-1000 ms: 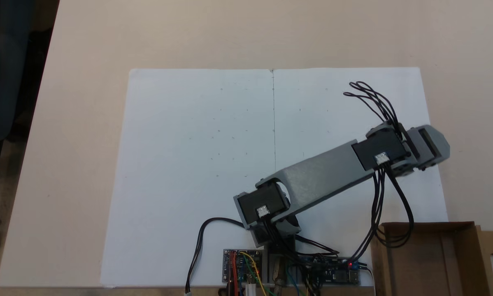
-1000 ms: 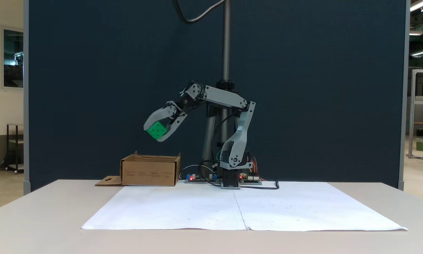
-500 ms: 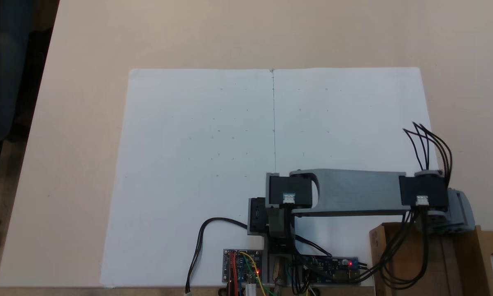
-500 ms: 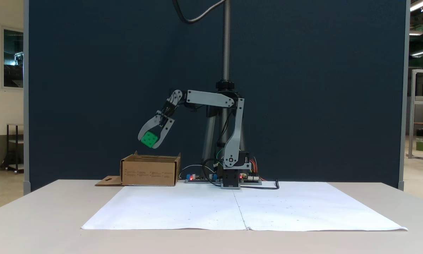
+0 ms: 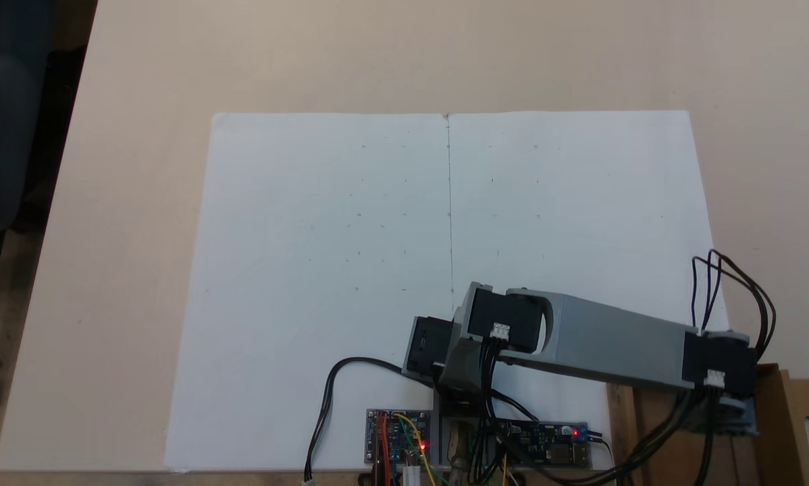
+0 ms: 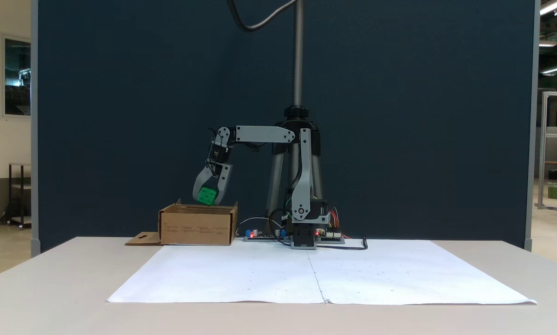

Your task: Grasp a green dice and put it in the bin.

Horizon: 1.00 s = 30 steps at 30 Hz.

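One big worktop (image 6: pixel 50 288) is holding everything. One large white paper sheet (image 5: pixel 323 270) is lying flat on it, with a thin line down its middle. One grey arm (image 6: pixel 301 177) is standing at the back edge of the sheet. Its lower part is going straight up and its upper part (image 5: pixel 614 344) is reaching out level toward the box. At the end, the wrist is bending down so the gripper (image 6: pixel 207 199) is pointing at the box from above.

One brown cardboard box (image 6: pixel 197 225) is sitting on one corner of the sheet, with one flap (image 5: pixel 806 422) lying open that has a cut-out hole in it. Two small circuit boards (image 5: pixel 398 435) with red lights are sitting by the arm's foot, with black wires looping around them.

One green dice (image 6: pixel 207 195) is up in the air, just above the box's top edge. The gripper is squeezing the dice between its two grey jaws.
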Tool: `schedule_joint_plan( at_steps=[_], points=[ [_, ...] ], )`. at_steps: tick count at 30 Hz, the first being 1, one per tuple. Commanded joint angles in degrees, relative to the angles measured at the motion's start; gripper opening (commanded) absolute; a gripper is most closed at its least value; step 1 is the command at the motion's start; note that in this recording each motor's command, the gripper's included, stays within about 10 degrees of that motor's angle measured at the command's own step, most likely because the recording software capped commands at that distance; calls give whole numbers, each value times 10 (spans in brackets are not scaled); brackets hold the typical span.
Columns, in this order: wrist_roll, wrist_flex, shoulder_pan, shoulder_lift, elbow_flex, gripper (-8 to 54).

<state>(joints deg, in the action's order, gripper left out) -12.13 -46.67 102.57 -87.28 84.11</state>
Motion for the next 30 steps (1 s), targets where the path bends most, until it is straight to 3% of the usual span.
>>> schedule_joint_plan(
  at_steps=[1, 2, 7, 9, 13, 18, 30],
  points=[
    [-44, -14, 5, -5, -29, 187],
    [-42, -15, 5, -3, -28, 299],
    [-36, -11, 5, 5, -27, 439],
    [-30, 8, 4, 4, -28, 439],
    [105, 123, -18, -1, -29, 418],
    [196, 234, -107, -56, -39, 412],
    [217, 266, -389, -175, -41, 416]
  ],
)
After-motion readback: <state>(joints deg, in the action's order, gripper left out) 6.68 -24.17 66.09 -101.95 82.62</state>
